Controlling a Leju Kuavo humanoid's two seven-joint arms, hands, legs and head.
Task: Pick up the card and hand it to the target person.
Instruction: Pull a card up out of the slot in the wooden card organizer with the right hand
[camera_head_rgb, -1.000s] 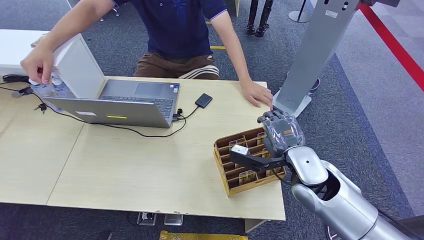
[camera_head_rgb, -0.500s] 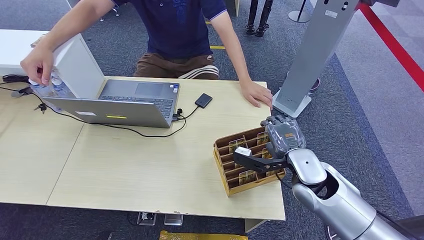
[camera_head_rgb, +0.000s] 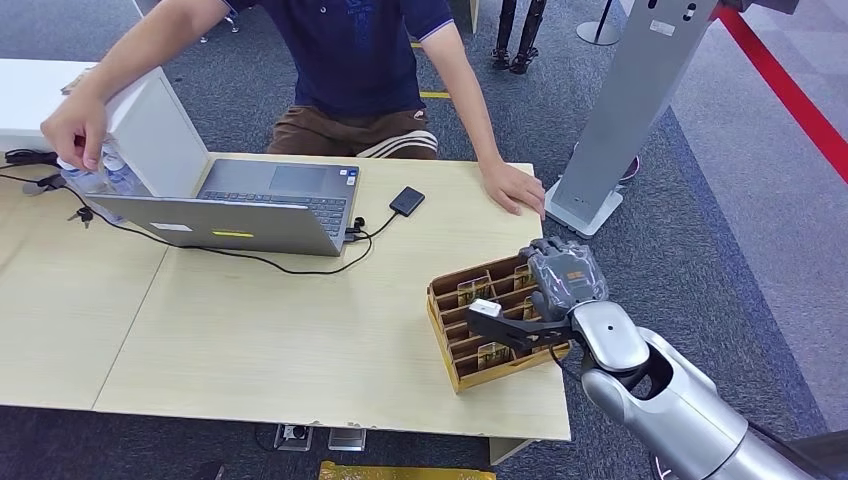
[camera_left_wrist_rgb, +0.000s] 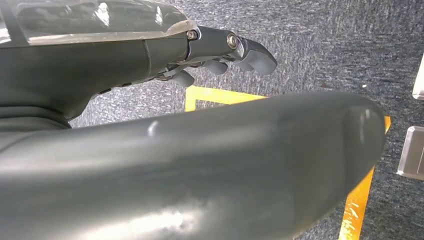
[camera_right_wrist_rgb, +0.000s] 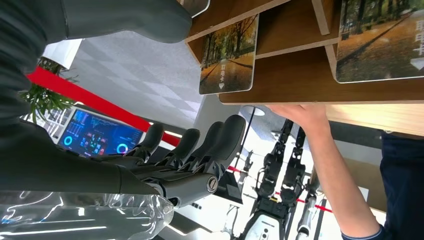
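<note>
A brown wooden card rack (camera_head_rgb: 447, 300) stands near the table's right front corner, with several picture cards (camera_head_rgb: 470, 289) upright in its slots. My right hand (camera_head_rgb: 562, 283) hovers over the rack's right side, its thumb reaching across the slots, and it holds nothing. In the right wrist view the fingers (camera_right_wrist_rgb: 200, 147) are spread and lie apart from an autumn-scene card (camera_right_wrist_rgb: 229, 56) in the wooden rack (camera_right_wrist_rgb: 300, 80). The person sits across the table, one hand (camera_head_rgb: 515, 187) flat on the tabletop beyond the rack. My left hand (camera_left_wrist_rgb: 235, 47) hangs over carpet, holding nothing.
An open laptop (camera_head_rgb: 250, 200) with a cable and a small black device (camera_head_rgb: 407, 200) lie on the far side of the table. The person's other hand rests on water bottles (camera_head_rgb: 95, 172) at the far left. A grey stand's base (camera_head_rgb: 585, 205) sits past the table's right edge.
My right hand has sunk a little lower and nearer over the rack, its thumb dropping towards the slots. The person and the rack have stayed put.
</note>
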